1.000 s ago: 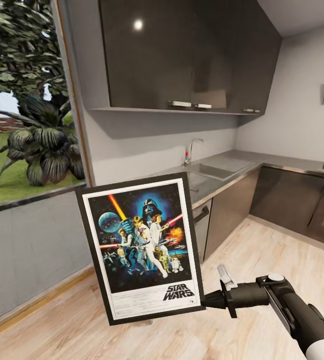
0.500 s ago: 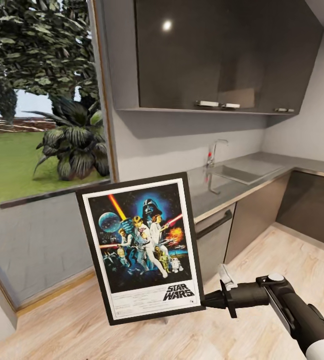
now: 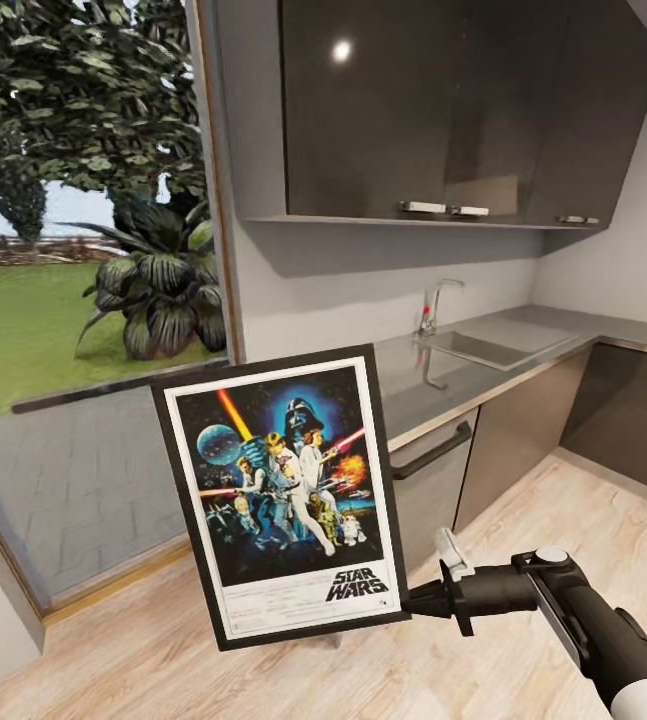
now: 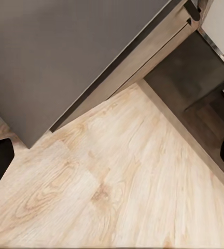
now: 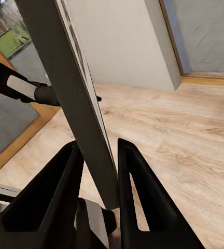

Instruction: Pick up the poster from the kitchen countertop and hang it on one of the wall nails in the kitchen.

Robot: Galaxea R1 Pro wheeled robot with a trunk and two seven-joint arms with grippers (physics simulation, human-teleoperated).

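The view swings left past the glossy grey kitchen countertop (image 3: pixel 483 372), so the robot is turning, likely hunting a nail. The right gripper (image 5: pixel 97 171) stays pinched on the black-framed Star Wars poster (image 3: pixel 283 490); the left gripper's (image 4: pixel 112 161) fingers sit spread.

- Poster (image 3: pixel 281 497) at lower centre of the frame, gripped at its lower right corner by the right hand (image 3: pixel 415 600).
- Countertop (image 3: pixel 523 345) with sink (image 3: pixel 478 347) at centre right, behind the poster.
- Window (image 3: pixel 73 250) at upper left.
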